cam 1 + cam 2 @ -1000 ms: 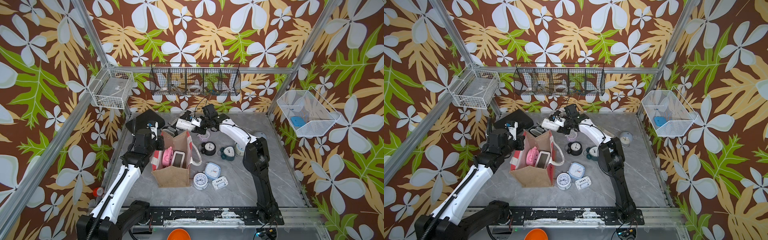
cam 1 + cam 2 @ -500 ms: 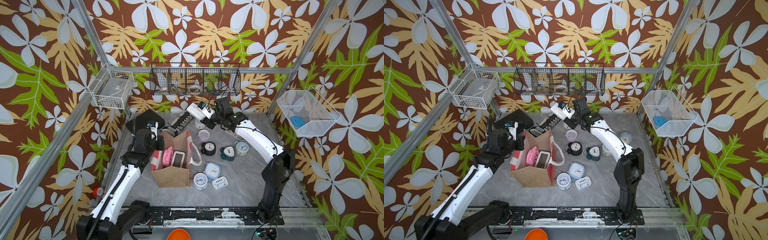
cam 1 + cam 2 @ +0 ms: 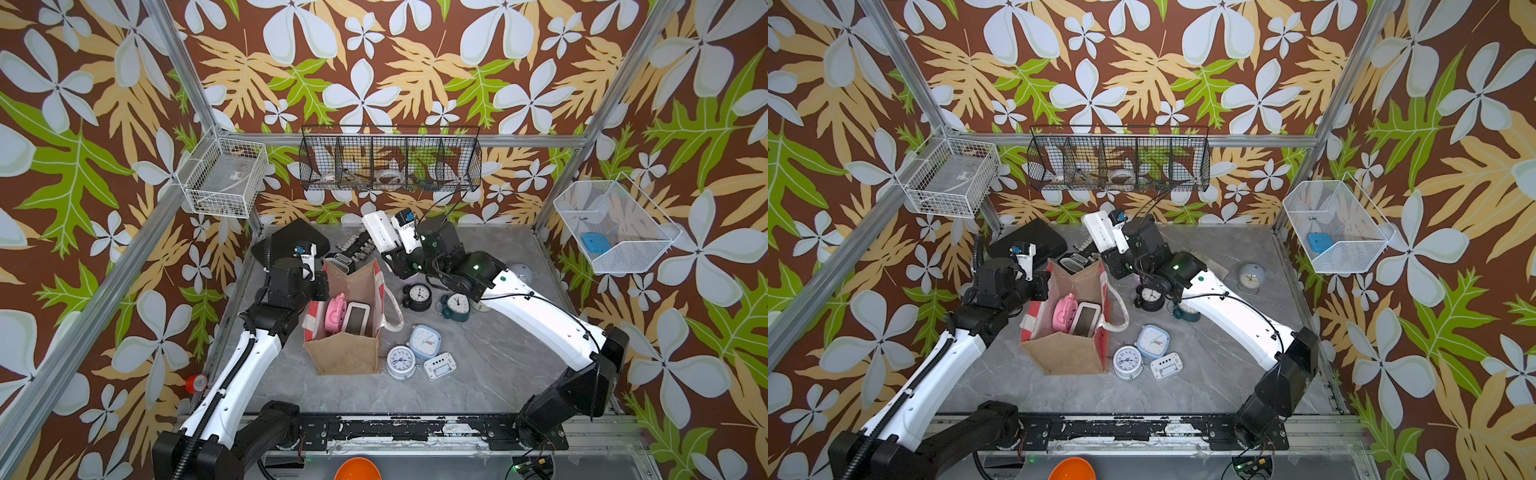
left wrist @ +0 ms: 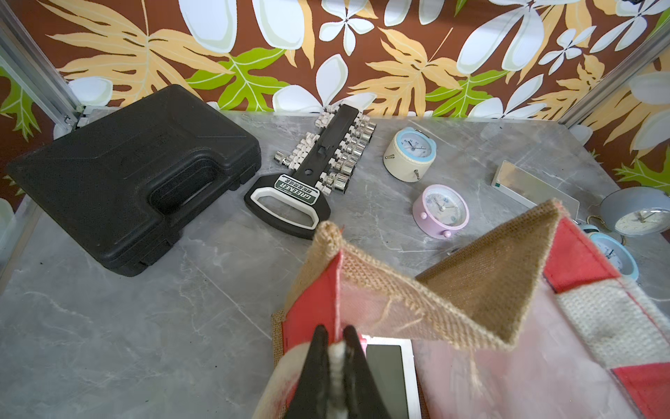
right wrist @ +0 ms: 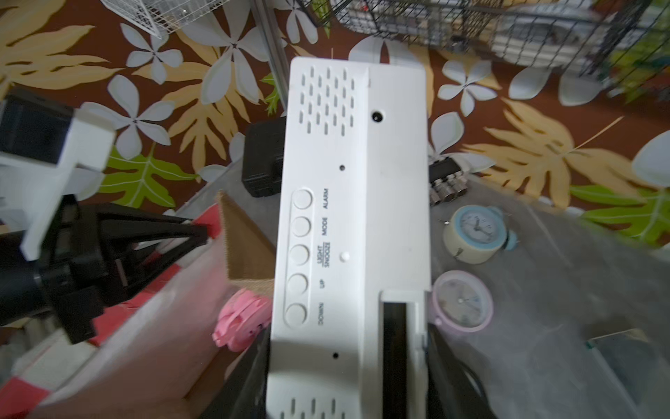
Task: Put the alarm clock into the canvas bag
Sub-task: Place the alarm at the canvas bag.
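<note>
Your right end effector is clamped on one end of a white digital alarm clock. It holds that clock off the table, tilted, with the free end pointing toward the back wall. In both top views the clock hangs just past the far rim of the canvas bag, not inside it. In the right wrist view you see its back: a speaker grille and a row of round buttons marked ALARM, MODE, LIGHT/SNOOZE, UP and DOWN.

Your left end effector is closed, pinching the rim of the bag's red-and-white striped side panel. The bag stands upright on the table between the two arms with its mouth open. Inside it are a pink alarm clock and a white-framed clock with a dark screen.

On the table beside the bag lie:
- a black round clock
- a dark teal clock
- a pale blue square clock
- a white twin-bell clock
- a small white digital clock

Beyond the bag, toward the back wall, lie:
- a black plastic case
- a socket holder
- a cream clock with a blue face
- a lilac round clock
</note>
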{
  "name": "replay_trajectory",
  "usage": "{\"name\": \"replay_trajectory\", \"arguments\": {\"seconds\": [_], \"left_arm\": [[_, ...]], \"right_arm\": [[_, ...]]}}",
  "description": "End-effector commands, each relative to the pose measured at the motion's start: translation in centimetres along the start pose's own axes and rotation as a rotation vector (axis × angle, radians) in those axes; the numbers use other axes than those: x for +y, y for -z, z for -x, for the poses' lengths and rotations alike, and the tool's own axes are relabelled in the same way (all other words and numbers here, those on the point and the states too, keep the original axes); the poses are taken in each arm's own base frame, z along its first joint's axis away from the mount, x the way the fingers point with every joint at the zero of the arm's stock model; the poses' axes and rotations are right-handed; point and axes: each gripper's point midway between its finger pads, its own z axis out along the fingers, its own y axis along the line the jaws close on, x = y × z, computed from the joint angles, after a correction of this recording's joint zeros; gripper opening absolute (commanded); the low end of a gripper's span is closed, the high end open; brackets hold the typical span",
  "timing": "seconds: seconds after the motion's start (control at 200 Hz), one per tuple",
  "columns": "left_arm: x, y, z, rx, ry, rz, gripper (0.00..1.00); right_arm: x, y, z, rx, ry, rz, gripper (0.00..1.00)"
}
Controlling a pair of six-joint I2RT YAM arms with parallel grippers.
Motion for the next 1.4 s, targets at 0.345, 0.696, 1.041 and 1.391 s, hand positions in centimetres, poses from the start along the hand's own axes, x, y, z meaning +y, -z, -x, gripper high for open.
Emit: {"name": "replay_trajectory", "arguments": {"seconds": [0.345,0.696,1.041,1.391], "left_arm": [[-0.1,0.2,0.6,-0.019,0.005,-0.003,0.0],[0.0,0.1,0.6,-0.018,0.008,0.002,0.0],[0.1,0.3,0.6,-0.022,0.007,0.009,0.0],[0.1,0.3,0.7,-0.023,0.008,0.011,0.0]], "right_arm": [[9.5,-0.2,-3.4,0.013,-0.393,0.112,0.29],[12.7,-1.9,-7.7,0.131,-0.542,0.137,0.3],[12.9,-3.9,-12.0,0.257,-0.589,0.082,0.3],[11.8,-3.9,-14.9,0.326,-0.596,0.009,0.3]]}}
